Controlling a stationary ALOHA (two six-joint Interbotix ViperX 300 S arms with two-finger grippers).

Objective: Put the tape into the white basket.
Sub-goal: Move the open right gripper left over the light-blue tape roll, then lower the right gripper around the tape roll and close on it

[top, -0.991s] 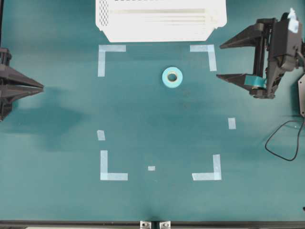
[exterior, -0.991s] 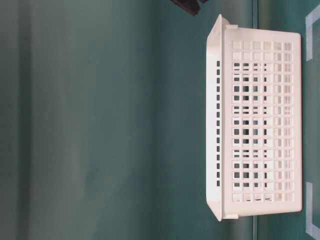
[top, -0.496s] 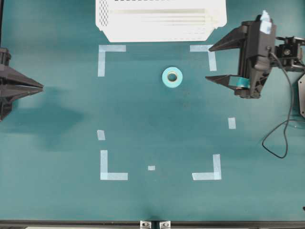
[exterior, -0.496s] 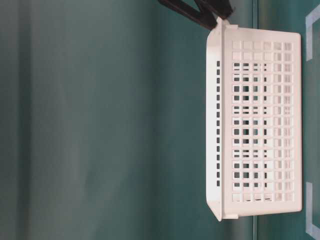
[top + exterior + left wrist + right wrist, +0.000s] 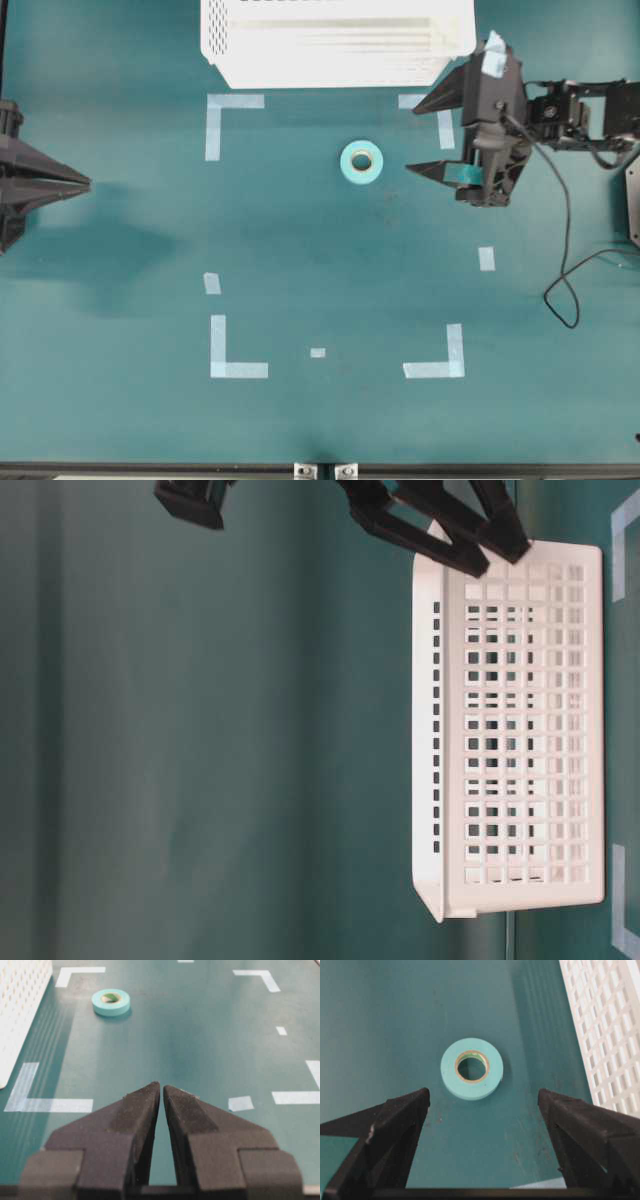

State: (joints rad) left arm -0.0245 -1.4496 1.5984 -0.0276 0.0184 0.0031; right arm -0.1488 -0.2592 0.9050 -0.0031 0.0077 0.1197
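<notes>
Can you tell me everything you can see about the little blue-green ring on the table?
The tape is a small round roll, light turquoise, with a pale inner core and an open hole in the middle. It lies flat on the green table, nothing touching it. The white basket stands a little way off. The open right gripper points at it from one side, not yet around it.

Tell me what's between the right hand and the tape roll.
Nothing: only bare green table separates the open right hand from the tape roll, clearest in the right wrist view.
</notes>
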